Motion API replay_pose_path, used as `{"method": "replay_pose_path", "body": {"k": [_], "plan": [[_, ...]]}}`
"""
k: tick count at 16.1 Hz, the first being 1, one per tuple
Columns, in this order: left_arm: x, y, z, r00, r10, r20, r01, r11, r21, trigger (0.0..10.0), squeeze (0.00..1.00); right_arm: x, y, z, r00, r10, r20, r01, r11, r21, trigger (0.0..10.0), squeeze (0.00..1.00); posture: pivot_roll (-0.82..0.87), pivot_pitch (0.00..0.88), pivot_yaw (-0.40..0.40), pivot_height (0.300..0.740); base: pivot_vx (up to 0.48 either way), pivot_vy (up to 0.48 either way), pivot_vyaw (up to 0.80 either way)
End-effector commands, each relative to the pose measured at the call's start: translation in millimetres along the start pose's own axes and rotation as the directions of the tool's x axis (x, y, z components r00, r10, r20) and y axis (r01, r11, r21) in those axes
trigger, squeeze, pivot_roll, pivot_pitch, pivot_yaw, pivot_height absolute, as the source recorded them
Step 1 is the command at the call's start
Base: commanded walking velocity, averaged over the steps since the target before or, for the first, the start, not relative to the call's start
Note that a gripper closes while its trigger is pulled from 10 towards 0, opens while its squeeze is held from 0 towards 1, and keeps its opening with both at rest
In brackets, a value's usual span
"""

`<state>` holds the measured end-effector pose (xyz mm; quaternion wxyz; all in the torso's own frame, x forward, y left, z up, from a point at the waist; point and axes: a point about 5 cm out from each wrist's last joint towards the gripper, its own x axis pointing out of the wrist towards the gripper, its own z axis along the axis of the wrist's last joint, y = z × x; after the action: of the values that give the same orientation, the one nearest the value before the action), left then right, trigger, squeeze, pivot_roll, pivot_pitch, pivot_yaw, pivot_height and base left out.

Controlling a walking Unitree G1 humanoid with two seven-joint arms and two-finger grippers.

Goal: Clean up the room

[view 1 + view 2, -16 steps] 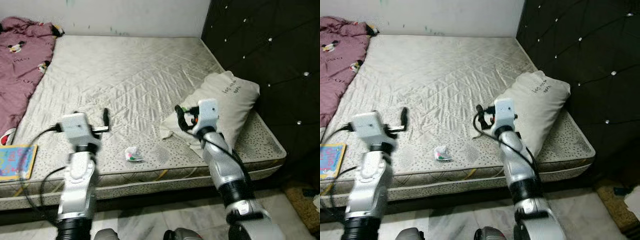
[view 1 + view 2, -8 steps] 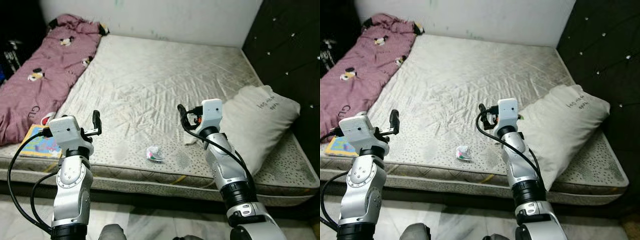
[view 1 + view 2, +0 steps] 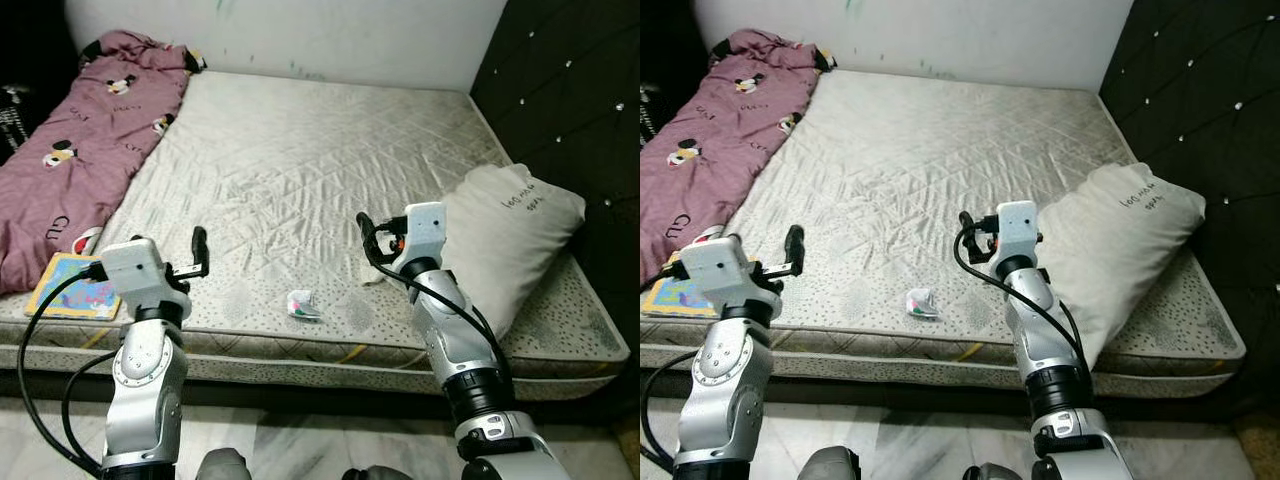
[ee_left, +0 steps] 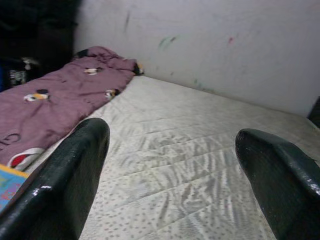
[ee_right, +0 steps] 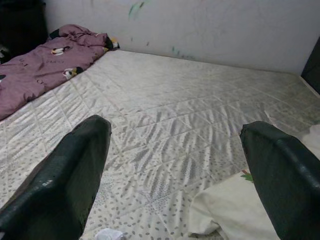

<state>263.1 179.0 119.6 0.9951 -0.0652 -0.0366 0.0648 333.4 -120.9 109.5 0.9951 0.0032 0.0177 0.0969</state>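
Here we are at the foot of the mattress (image 3: pixel 300 150), both arms raised over its near edge, nothing in hand. The target looks to be the crumpled wrapper (image 3: pixel 302 304), a small white scrap with pink and green on it, lying on the mattress close to the front edge, between the two arms.

The left gripper (image 3: pixel 199 250) hovers above the mattress to the robot's left of the wrapper, jaws spread wide with bare quilting between them in the left wrist view. The right gripper (image 3: pixel 366 238) hovers to the wrapper's right and a little farther in from the edge, jaws likewise spread and empty; in its wrist view the wrapper (image 5: pixel 104 234) peeks in at the frame edge, between the two fingers, close to the left one.

So here is the relation that counts: the wrapper lies nearer the robot than either gripper, lower down, and off-centre for both. The right looks slightly closer, my call, and would need to drop and draw back toward the edge. The scrap is too crumpled to read a long axis.

Elsewhere: a white pillow (image 3: pixel 505 225) against the dark padded headboard (image 3: pixel 570 90), a pink blanket (image 3: pixel 80 140) along the left side, a colourful book (image 3: pixel 75 285) at the near left corner.
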Motion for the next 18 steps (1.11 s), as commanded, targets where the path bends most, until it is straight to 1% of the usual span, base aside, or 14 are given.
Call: {"method": "replay_pose_path", "body": {"k": [1,2,5,9,15,18], "plan": [[1.6,-5.4,3.8,1.0,-0.018,0.007,0.019,1.0,-0.005,10.0,0.0,-1.5,-5.5,2.0,1.0,-0.015,0.004,0.015,1.0,-0.002,10.0,0.0,0.09,0.067,-0.047,0.74,0.247,0.0,0.0],[1.0,-8.4,2.4,1.0,-0.026,-0.001,0.026,1.0,-0.011,10.0,0.0,-1.7,-8.4,2.4,1.0,-0.023,0.004,0.023,1.0,-0.004,10.0,0.0,0.08,0.072,-0.045,0.74,0.251,0.0,0.0],[-0.9,-12.0,1.1,0.999,-0.039,-0.012,0.039,0.999,-0.019,10.0,0.0,-2.1,-8.6,2.7,1.0,-0.027,0.005,0.027,1.0,-0.003,10.0,0.0,0.08,0.08,-0.041,0.74,0.263,0.0,0.0],[-1.9,-14.3,0.0,0.999,-0.036,-0.026,0.036,0.999,-0.031,10.0,0.0,-5.8,-4.4,0.1,1.0,-0.008,-0.001,0.008,1.0,0.004,10.0,0.0,0.09,0.084,-0.038,0.74,0.0,0.0,0.0],[-1.1,-17.2,-0.4,0.998,-0.046,-0.037,0.045,0.999,-0.031,10.0,0.0,-7.6,-2.3,-1.1,1.0,0.015,-0.007,-0.015,1.0,-0.001,10.0,0.0,0.09,0.085,-0.037,0.74,0.0,0.0,0.0],[-0.6,-18.4,-0.5,0.998,-0.048,-0.04,0.047,0.998,-0.035,10.0,0.0,-8.3,-0.5,-0.9,1.0,0.029,-0.007,-0.029,1.0,0.001,10.0,0.0,0.09,0.085,-0.037,0.705,0.0,0.0,0.0]]}}
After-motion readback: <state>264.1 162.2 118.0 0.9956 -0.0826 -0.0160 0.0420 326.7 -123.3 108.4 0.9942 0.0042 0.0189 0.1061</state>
